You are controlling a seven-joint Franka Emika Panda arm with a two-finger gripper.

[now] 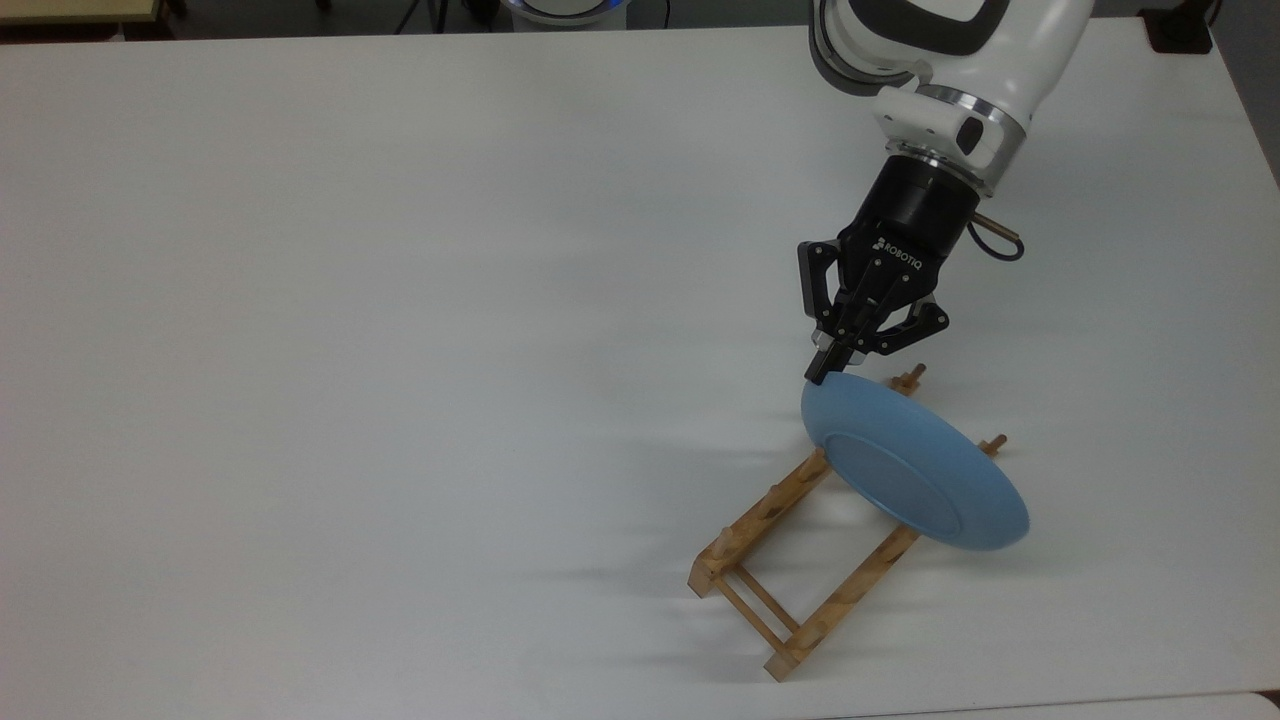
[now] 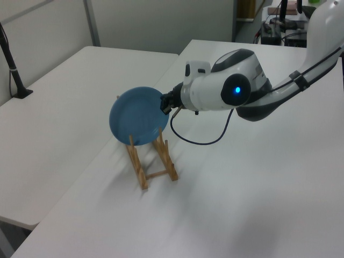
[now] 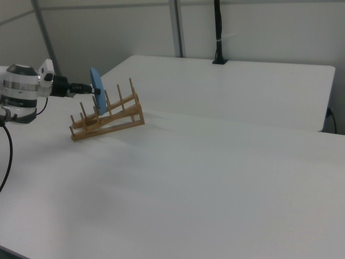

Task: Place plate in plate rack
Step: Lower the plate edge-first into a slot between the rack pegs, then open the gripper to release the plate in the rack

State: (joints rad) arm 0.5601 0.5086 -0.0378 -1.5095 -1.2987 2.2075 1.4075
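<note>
The blue plate (image 1: 912, 470) (image 2: 136, 116) (image 3: 97, 89) stands nearly on edge, tilted, over the far end of the wooden plate rack (image 1: 800, 560) (image 2: 152, 164) (image 3: 108, 116). My gripper (image 1: 828, 365) (image 2: 164, 102) (image 3: 92, 89) is shut on the plate's side rim. In the right view the plate's lower part sits down among the rack's upright pegs. Whether it rests on the rails I cannot tell. The plate hides part of the rack's far end in the top view.
The rack lies on a wide white table (image 1: 400, 300). A black post (image 2: 13, 70) stands clamped at the table's far side in the left view's left. The arm's cable (image 2: 199, 137) loops below the wrist.
</note>
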